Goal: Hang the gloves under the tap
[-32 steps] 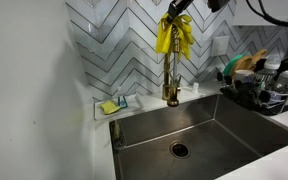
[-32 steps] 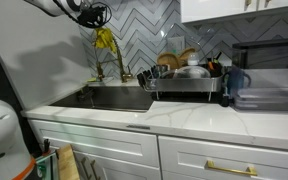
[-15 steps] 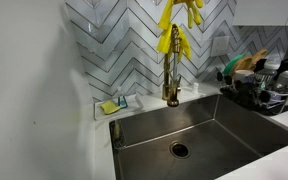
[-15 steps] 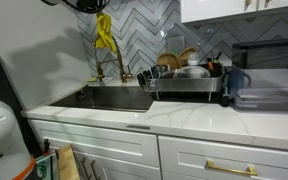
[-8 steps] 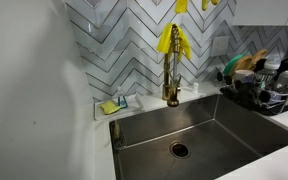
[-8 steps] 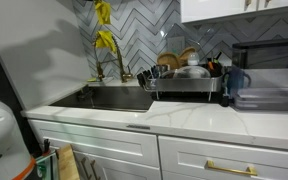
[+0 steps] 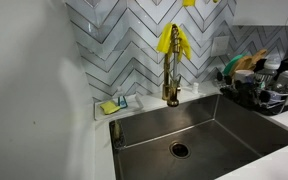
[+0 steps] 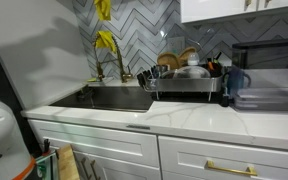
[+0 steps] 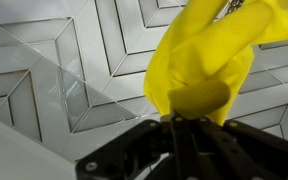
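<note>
One yellow glove [image 7: 172,40] hangs draped over the top of the brass-gold tap [image 7: 170,78], its fingers dangling; it also shows in an exterior view [image 8: 106,42] on the tap [image 8: 97,68]. The second yellow glove [image 9: 199,60] is pinched in my gripper [image 9: 179,135], whose jaws are closed together on its lower edge in the wrist view. In both exterior views only the bottom of this lifted glove [image 7: 189,2] [image 8: 103,9] shows at the top edge, above the tap. The gripper itself is out of frame there.
A steel sink [image 7: 159,128] lies below the tap. A small holder with a yellow sponge [image 7: 110,106] sits on the ledge beside it. A loaded dish rack [image 7: 264,88] [image 8: 184,78] stands on the counter. Herringbone tile wall [image 9: 54,70] is behind.
The gripper has risen with one glove, almost out of the top of both exterior views. The other glove has stayed draped on the tap.
</note>
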